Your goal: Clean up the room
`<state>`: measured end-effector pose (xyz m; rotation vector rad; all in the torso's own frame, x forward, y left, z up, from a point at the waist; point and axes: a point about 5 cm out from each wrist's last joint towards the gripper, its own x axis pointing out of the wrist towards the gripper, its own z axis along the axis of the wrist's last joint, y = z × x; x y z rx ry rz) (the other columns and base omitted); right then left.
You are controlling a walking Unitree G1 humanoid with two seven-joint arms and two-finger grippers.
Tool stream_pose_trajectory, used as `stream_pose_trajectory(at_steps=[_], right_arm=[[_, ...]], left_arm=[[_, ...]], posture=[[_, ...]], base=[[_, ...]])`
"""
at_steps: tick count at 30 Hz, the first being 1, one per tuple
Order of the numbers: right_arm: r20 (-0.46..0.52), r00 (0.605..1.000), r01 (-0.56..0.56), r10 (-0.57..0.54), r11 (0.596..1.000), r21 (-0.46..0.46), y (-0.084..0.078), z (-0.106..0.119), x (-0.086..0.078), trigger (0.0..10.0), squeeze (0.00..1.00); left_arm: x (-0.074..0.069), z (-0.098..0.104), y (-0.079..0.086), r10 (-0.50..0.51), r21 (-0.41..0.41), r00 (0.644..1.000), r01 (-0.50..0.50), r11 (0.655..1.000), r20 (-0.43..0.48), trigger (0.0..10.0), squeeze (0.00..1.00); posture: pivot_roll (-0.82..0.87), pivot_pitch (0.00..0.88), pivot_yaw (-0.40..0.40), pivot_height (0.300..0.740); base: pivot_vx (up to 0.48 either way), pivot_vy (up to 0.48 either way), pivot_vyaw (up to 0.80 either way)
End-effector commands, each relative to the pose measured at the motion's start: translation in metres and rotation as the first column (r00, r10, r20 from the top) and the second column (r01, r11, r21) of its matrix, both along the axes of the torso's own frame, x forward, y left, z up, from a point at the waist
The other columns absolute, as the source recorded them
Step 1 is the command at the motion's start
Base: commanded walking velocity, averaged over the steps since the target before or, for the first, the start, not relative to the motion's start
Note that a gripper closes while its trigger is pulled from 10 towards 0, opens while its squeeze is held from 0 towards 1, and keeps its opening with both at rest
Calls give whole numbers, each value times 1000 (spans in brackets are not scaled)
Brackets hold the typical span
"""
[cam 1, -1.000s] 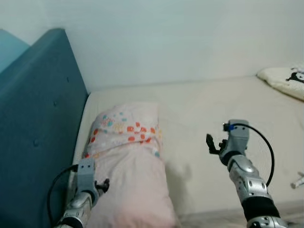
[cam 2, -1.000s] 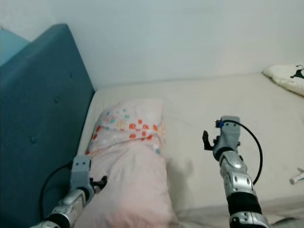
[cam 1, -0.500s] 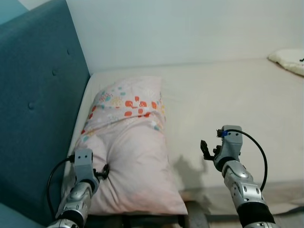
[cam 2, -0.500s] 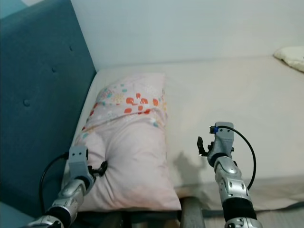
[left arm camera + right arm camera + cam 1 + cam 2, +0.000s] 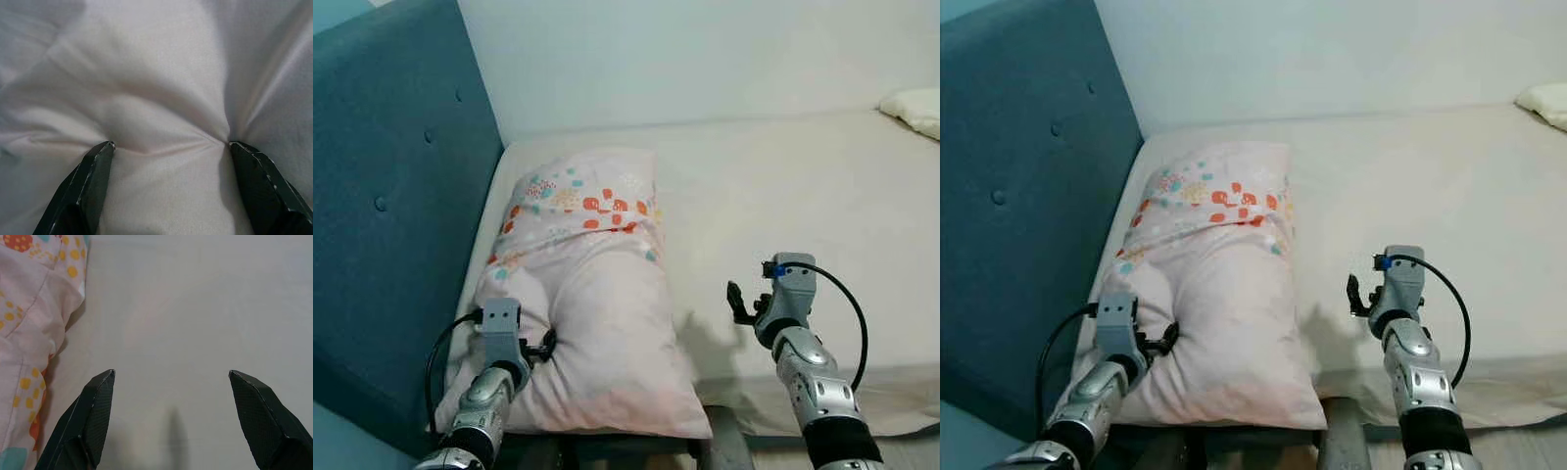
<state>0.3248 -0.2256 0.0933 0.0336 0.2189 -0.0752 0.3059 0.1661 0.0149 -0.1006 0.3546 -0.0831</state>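
A pink pillow (image 5: 587,294) with coloured dots at its far end lies along the left side of the bed, next to the headboard. My left gripper (image 5: 540,348) is at the pillow's near left corner. In the left wrist view its fingers (image 5: 95,166) stand wide apart with their tips dug into the pink fabric (image 5: 146,73), which puckers between them. My right gripper (image 5: 736,304) hangs open well above the bare mattress to the right of the pillow. The right wrist view looks past its fingertips (image 5: 100,391) at the sheet, with the pillow's edge (image 5: 29,308) to one side.
A teal padded headboard (image 5: 391,196) stands along the left. The cream mattress (image 5: 803,186) runs to the white wall behind. A second pale cushion (image 5: 913,108) lies at the far right. The bed's front edge (image 5: 891,416) is just before me.
The camera has tilted down, so more of the bed front shows. My left gripper stays pressed into the pillow corner; the right gripper stays open over the mattress.
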Motion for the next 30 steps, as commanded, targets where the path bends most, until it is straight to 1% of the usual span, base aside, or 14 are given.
stream_pose_trajectory(at_steps=[1, 4, 9, 10, 11, 13, 15, 16, 19, 21, 24, 27, 29, 30], right_arm=[[-8, 1000, 1, -1, 1000, 18, 2, -3, -3, 10000, 0], [-6, 1000, 1, -1, 1000, 23, 4, -3, -4, 10000, 0], [-4, 1000, 1, -1, 1000, 24, 4, -3, -4, 10000, 0], [-2, 1000, 3, -3, 1000, 24, 3, -2, -4, 10000, 0], [1, 1000, 4, -4, 1000, 25, 3, -1, -3, 10000, 0], [4, 1000, 5, -5, 1000, 26, 3, 0, -3, 10000, 0], [4, 1000, 5, -5, 1000, 26, 3, 0, -3, 10000, 0], [7, 1000, 8, -8, 1000, 26, 2, 1, -3, 10000, 0], [13, 1000, 12, -12, 1000, 26, 1, 3, -2, 10000, 0], [24, 1000, 14, -15, 1000, 26, 0, 7, -1, 10000, 0], [38, 999, 17, -18, 999, 29, 0, 10, 1, 10000, 0], [40, 999, 17, -18, 999, 30, 0, 11, 1, 10000, 0], [53, 998, 19, -21, 999, 31, 0, 15, 2, 10000, 0], [53, 998, 19, -21, 999, 31, 0, 15, 2, 10000, 0]], left_arm=[[-13, -18, -13, -57, 4, 993, 58, 998, -99, 10000, 1000], [-13, -19, -20, -90, 32, 989, 94, 995, -117, 10000, 1000], [-14, -21, -21, -93, 44, 987, 100, 994, -131, 10000, 1000], [-16, -24, -23, -96, 45, 983, 104, 994, -156, 10000, 592], [-19, -27, -24, -91, 42, 979, 101, 994, -185, 10000, 0], [-21, -30, -25, -89, 31, 973, 98, 995, -214, 10000, 0], [-21, -30, -25, -89, 31, 973, 98, 995, -214, 10000, 0], [-23, -32, -26, -80, 4, 968, 83, 997, -238, 0, 0], [-22, -33, -26, -52, -51, 964, 40, 998, -262, 0, 0], [-16, -28, -23, -25, -90, 966, 1, 996, -259, 0, 0], [-9, -21, -18, 2, -117, 970, -31, 993, -244, 0, 0], [-8, -20, -18, 5, -121, 971, -35, 992, -241, 0, 0], [1, -12, -15, 21, -150, 977, -54, 987, -214, 0, 0], [1, -12, -15, 21, -150, 977, -54, 987, -214, 0, 0]], posture=[[-110, 163, 68, 582], [-107, 167, 69, 582], [-108, 169, 71, 582], [-108, 169, 71, 582], [-108, 169, 71, 582], [-110, 168, 72, 582], [-110, 168, 72, 582], [-110, 167, 72, 582], [-112, 162, 74, 582], [-112, 159, 77, 582], [-111, 157, 79, 582], [-111, 157, 79, 582], [-111, 152, 80, 582], [-111, 152, 80, 582]], base=[[0, 0, 0], [0, 0, 0], [0, 0, 0], [0, 0, 0], [0, 0, 0], [0, 0, 0], [0, 0, 0], [0, 0, 0], [0, 0, 0], [0, 0, 0], [0, 0, 0], [0, 0, 0], [0, 0, 0], [0, 0, 0]])
